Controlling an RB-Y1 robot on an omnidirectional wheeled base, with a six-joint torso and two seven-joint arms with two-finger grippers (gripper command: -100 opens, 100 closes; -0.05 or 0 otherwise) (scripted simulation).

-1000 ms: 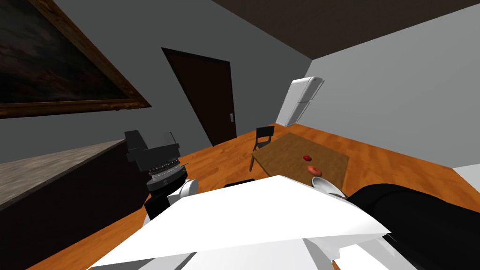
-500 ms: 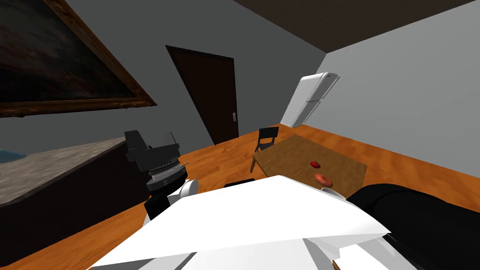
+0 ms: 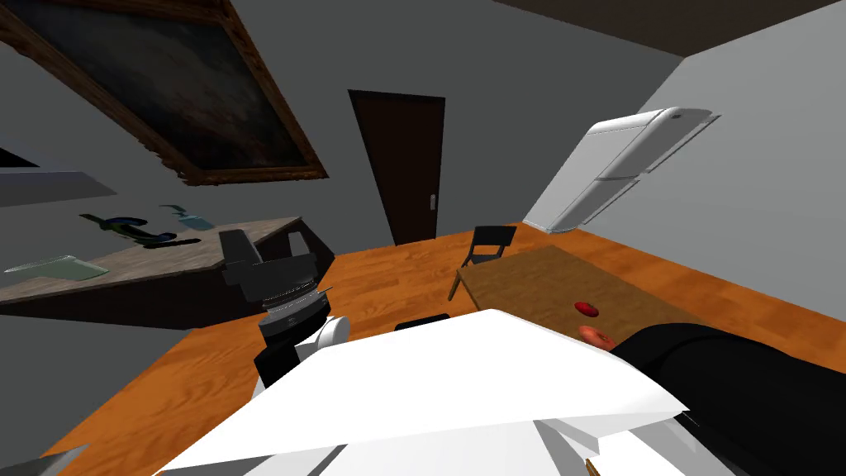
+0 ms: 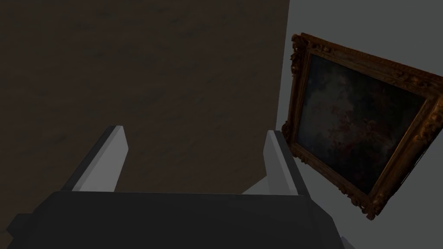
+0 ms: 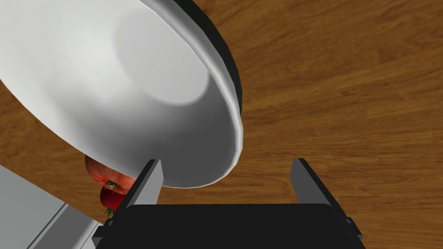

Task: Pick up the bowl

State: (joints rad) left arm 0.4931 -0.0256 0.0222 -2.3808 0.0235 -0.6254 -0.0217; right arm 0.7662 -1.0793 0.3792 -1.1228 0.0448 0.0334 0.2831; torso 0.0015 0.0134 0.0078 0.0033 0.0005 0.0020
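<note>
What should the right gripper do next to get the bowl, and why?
Probably ease the right gripper forward a little: it is open, and the rim of the bowl lies between its fingers, above the table.

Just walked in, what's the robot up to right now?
It is going for the white bowl on the wooden table with its right arm. The right gripper is open and close over the bowl, and the near rim appears to sit between its fingers, so nothing is gripped or lifted yet. Two red tomatoes lie just beyond the bowl. The left gripper is open and idle, raised beside the chest.
</note>
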